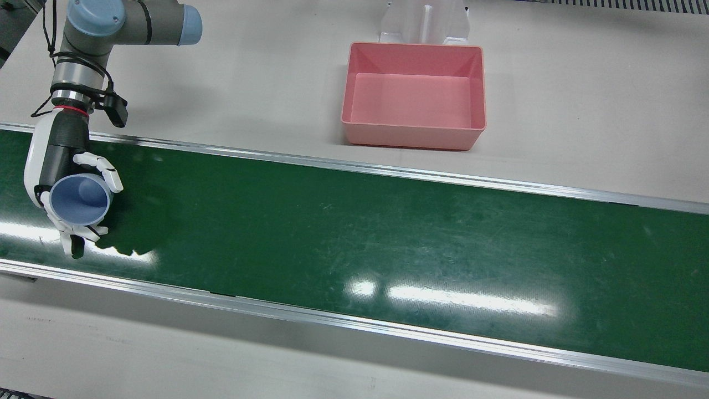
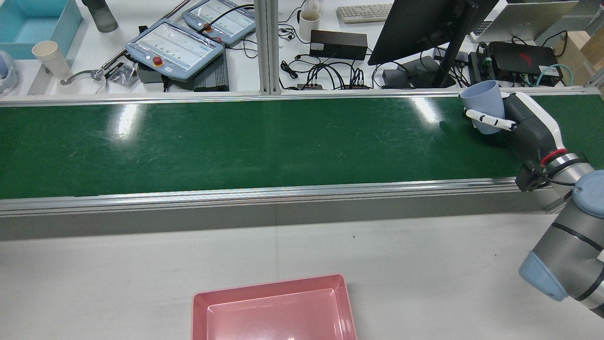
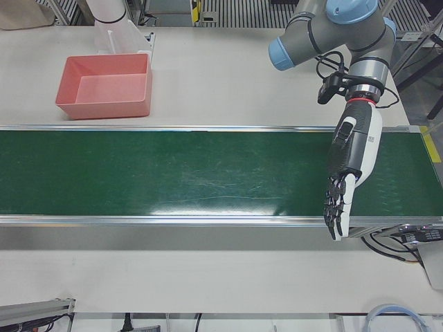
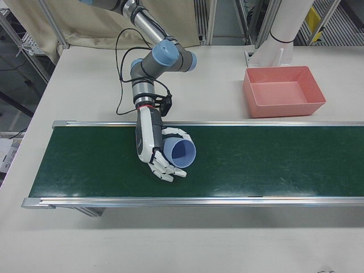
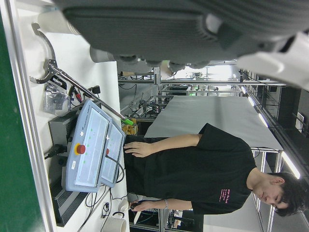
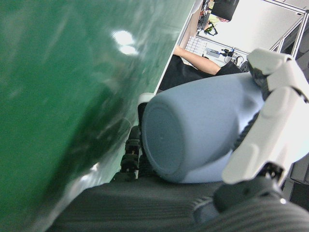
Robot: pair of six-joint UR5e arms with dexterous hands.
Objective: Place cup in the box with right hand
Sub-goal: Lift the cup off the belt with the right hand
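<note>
My right hand (image 1: 61,166) is shut on a pale blue cup (image 1: 77,199), held just above the green belt (image 1: 354,233) near its end, mouth tilted up and sideways. The rear view shows the cup (image 2: 483,101) by the belt's far edge with the right hand (image 2: 528,125) wrapped round it. In the right hand view the cup's base (image 6: 164,140) faces the camera, with white fingers (image 6: 275,121) over its side. The pink box (image 1: 412,136) stands empty on the white table beyond the belt, far from the cup. My left hand (image 3: 346,176) hangs open over the belt's other end, fingers straight.
A white stand (image 1: 424,22) rises just behind the box. Past the belt's far rail lies a desk with teach pendants (image 2: 174,47), cables, a monitor (image 2: 424,23) and paper cups (image 2: 52,56). A person in a black shirt (image 5: 193,174) stands at that desk.
</note>
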